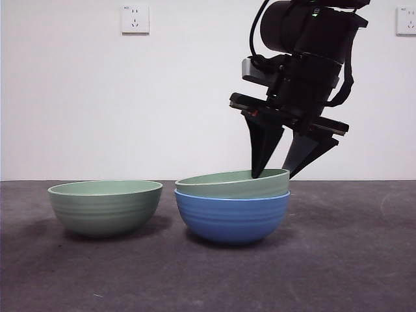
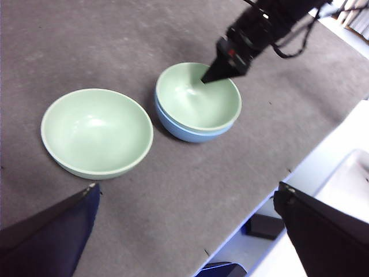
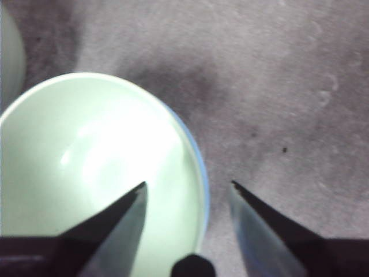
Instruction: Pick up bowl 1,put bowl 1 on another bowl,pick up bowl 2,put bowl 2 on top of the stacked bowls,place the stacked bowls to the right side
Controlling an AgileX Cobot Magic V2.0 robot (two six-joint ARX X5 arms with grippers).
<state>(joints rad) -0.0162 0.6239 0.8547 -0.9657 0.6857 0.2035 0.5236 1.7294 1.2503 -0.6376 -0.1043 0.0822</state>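
Observation:
A pale green bowl, bowl 1 [image 1: 227, 185] [image 2: 199, 95] [image 3: 86, 156], sits nested and slightly tilted in the blue bowl [image 1: 231, 218] [image 2: 173, 124] [image 3: 200, 156] at the table's middle. My right gripper [image 1: 276, 174] [image 3: 187, 184] hangs open over that stack's right rim, one jaw inside the green bowl and the other outside, with the rim between them untouched. To the left of the stack, the second green bowl, bowl 2 [image 1: 104, 207] [image 2: 95, 130] [image 3: 8, 57], stands alone. High above the table, my left gripper [image 2: 187, 193] is open and empty.
The dark grey table [image 1: 351, 260] stretches right of the stack. Its edge [image 2: 300, 156] shows in the left wrist view, with a white surface [image 2: 346, 184] beyond. Wall sockets [image 1: 134, 19] sit on the white back wall.

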